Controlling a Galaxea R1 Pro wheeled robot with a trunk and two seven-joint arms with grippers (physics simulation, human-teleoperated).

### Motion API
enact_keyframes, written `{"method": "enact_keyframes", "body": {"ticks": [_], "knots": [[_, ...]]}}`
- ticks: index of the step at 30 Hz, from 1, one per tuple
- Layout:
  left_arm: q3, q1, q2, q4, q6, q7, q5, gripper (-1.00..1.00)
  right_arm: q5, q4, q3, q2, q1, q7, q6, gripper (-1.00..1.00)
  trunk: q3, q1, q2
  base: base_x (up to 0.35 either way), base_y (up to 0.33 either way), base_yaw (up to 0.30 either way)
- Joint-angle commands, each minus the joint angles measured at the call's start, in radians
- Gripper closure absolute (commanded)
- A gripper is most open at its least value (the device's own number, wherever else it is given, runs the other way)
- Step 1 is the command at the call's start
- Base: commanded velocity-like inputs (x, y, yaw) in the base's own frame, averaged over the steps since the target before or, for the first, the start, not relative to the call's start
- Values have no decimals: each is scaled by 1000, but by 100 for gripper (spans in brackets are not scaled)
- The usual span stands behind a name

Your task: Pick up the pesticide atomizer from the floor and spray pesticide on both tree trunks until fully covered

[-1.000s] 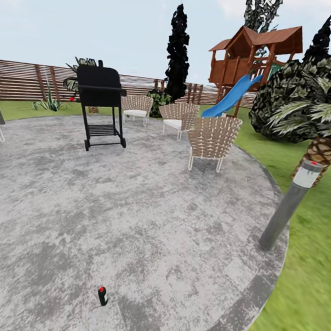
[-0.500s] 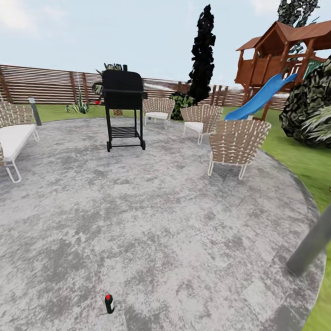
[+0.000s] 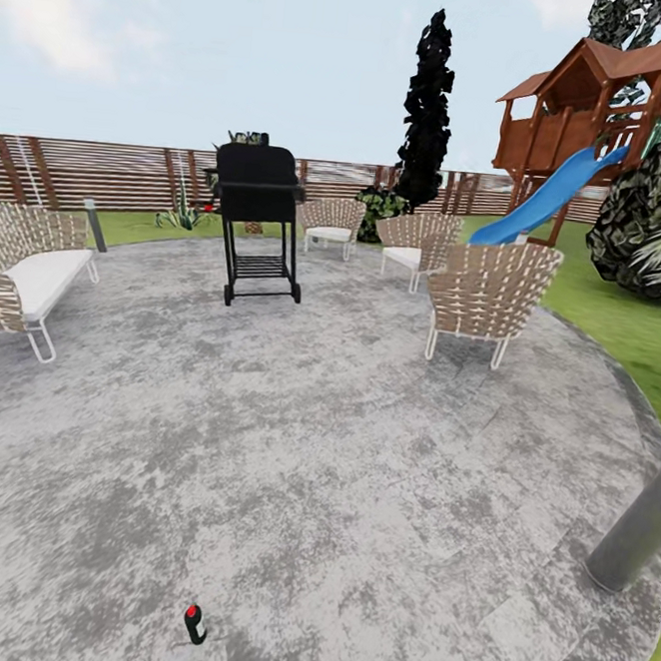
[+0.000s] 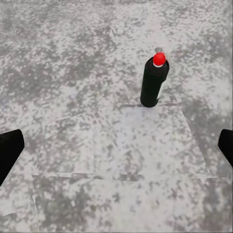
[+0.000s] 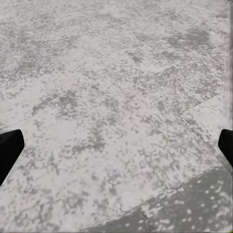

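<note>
Near the bottom edge of the head view, the pesticide atomizer (image 3: 195, 623) stands upright on the grey mottled stone patio (image 3: 340, 452), a small dark cylinder with a bright red tip. From the left wrist camera the atomizer (image 4: 154, 81) is upright on a paler paving slab's edge, its red cap topmost, ahead of the left claw (image 4: 116, 148), whose two dark fingertips (image 4: 9, 150) sit far apart at opposite edges of the picture, spread wide and touching nothing. The right claw (image 5: 116, 148) is likewise spread, its dark fingertips (image 5: 8, 148) at the two sides above bare stone paving.

Farther across the patio stands a black grill (image 3: 259, 219) on a wheeled frame. To its right are three woven wicker chairs (image 3: 490, 294), and at the left edge a wicker bench with a white cushion (image 3: 22, 279). A grey metal post (image 3: 638, 538) leans at the patio's right rim. Beyond the paving lies green lawn (image 3: 622, 316), ringed by a brown slatted wooden fence (image 3: 114, 173). A slim dark cypress-like tree (image 3: 428, 114) rises behind the chairs, and a wooden playhouse (image 3: 611, 104) with a blue slide (image 3: 548, 194) stands at upper right beside a dark round bush (image 3: 656, 219).
</note>
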Motion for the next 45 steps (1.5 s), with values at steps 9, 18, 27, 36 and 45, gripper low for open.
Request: {"method": "enact_keyframes", "body": {"ticks": [9,18,27,36,45], "knots": [[0,0,0,0,-1,1,0,-100,-2,0,-1,0,0,-2,-1,-100,0,0,0,126,-263,3],[0,0,0,0,-1,1,1,-100,-2,1,-2,0,1,-3,-2,-100,0,0,0,78,-239,218],[0,0,-1,-4,-1,0,2,-100,-2,2,-2,1,0,-3,-2,-100,0,0,0,4,-35,277],[-2,-19,-8,-23,6,-1,-3,-100,-3,-3,-4,1,0,-2,0,-100,0,0,0,0,0,165],[-13,-291,-15,-53,138,-8,-25,-100,1,-322,0,2,-20,-1,135,-100,0,0,0,0,0,6]]}}
